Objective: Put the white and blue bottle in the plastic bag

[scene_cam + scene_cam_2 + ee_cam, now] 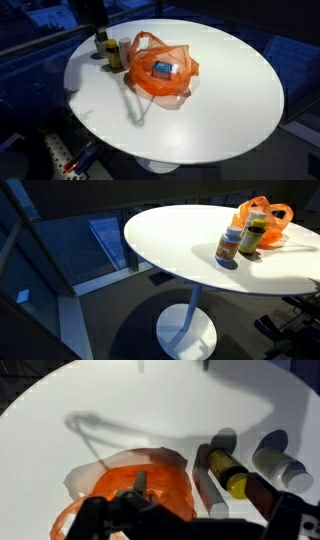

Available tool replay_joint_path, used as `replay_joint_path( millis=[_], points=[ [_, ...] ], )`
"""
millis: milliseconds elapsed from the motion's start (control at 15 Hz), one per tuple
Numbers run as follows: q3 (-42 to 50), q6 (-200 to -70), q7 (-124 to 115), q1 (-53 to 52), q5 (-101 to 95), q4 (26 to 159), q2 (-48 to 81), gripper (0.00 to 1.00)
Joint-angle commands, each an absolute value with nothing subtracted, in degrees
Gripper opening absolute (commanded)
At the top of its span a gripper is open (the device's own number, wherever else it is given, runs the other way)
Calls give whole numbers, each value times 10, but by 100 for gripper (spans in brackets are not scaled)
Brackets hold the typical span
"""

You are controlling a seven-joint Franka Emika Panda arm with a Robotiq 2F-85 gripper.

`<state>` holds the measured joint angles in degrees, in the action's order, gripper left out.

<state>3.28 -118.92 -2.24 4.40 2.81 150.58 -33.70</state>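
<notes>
In an exterior view, the round white table (230,110) carries the orange plastic bag (180,82) near its middle. A blue item (163,68) is lying inside the bag's open mouth. A loop-shaped shadow (136,106) trails out over the tabletop. A dark bottle (114,54) with a yellow cap and two white bottles stand upright just beside the bag. From here I can't pick out the claw against the dark background.

Now the other exterior view, low and from the side. Those three bottles stand in front and the plastic bag (272,216) rises behind them. The white and blue bottle is among them, and there is no claw in frame.

Now the wrist view, looking down. The plastic bag (110,485) is right below, with the three bottles close on one side of it. The claw (190,522) is a dark mass along the bottom edge over the bag. I can't tell whether it is spread or closed, or whether it touches the plastic. I see nothing held in it, and I can't make out which one is the white and blue bottle here.

To my eye the drop is still to come. The careful move now is down to the white and blue bottle beside the bag, to grasp it. That should keep the fingers from snagging the thin plastic or the handle, and keep them away from the other two upright bottles, which look easy to tip.
</notes>
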Motion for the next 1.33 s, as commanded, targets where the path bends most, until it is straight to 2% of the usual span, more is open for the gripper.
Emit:
replay_joint_path(
  millis=[0,533,1267],
  points=[
    [25,-1222,-35,43,30,1503,-319,100],
    [18,-1346,-45,25,45,1485,-196,100],
    [5,-1414,-56,-8,97,1424,-102,100]
  ],
)
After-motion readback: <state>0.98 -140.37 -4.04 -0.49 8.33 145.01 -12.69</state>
